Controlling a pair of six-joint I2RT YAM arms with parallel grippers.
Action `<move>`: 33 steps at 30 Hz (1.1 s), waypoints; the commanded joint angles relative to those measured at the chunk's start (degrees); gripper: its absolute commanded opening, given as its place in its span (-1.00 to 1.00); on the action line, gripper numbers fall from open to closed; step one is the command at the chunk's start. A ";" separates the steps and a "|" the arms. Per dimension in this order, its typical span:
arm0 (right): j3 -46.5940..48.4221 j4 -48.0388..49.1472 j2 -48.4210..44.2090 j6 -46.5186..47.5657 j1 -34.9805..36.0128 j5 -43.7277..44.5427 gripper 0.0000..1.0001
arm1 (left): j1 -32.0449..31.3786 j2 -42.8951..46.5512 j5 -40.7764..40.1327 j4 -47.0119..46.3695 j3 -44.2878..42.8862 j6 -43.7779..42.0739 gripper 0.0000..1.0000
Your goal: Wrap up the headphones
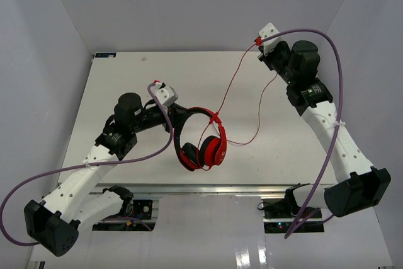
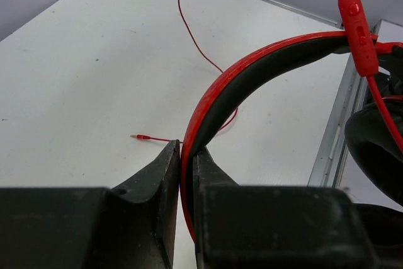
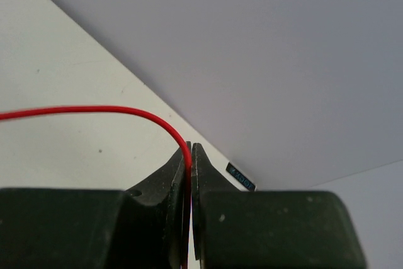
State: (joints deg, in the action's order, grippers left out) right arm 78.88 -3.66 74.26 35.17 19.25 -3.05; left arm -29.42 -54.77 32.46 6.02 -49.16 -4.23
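**Wrapping red headphones: stiff band, floppy cord**

The headphones (image 1: 213,150) are about mid-table, a bit toward 6 o'clock, with the cups at the near end. The headband looks light but rigid, so that's the solid place to grab. The left claw (image 2: 187,149) is clamped on it at roughly 10 o'clock. The thin cord (image 3: 94,109) is limp and probably slippery. The right claw (image 3: 190,149) pinches it out at 1 o'clock, well apart from the cups. I'd go gentle around the inline remote (image 2: 357,29). The table (image 1: 126,80) is plain white.

Carrier: white tabletop (image 1: 113,86) | lying on it: red cord (image 1: 252,138), slack loop, and its plug end (image 2: 143,137)
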 commanded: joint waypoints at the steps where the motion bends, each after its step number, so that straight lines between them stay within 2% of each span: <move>1: -3.49 2.26 -3.70 -5.15 -0.89 -1.98 -0.85 | -0.02 3.26 -1.92 -3.44 -3.51 6.70 -1.00; 5: -5.39 2.19 -5.87 -8.34 -2.42 -3.97 -0.85 | -0.02 2.52 -8.15 -1.67 -5.53 7.87 -1.00; 10: -8.00 2.15 -6.80 -10.58 -3.80 -6.67 -0.85 | -0.02 1.06 -11.94 -0.85 -7.82 10.64 -1.00; 18: -17.20 4.15 -7.38 -17.20 -5.97 -15.51 -0.85 | -0.02 -1.10 -14.51 -1.19 -14.09 18.35 -1.00; 27: -27.91 18.06 -5.46 -28.80 -7.29 -34.61 -0.85 | -0.02 -5.03 -23.21 -1.19 -23.38 28.74 -1.00; 33: -29.36 29.24 -0.85 -39.79 -7.30 -45.57 -0.85 | -0.02 -9.18 -30.25 -2.31 -26.09 36.30 -1.00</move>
State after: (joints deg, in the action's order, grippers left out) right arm 50.50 12.87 70.91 5.54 12.35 -38.26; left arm -29.47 -62.13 9.31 7.27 -71.83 22.84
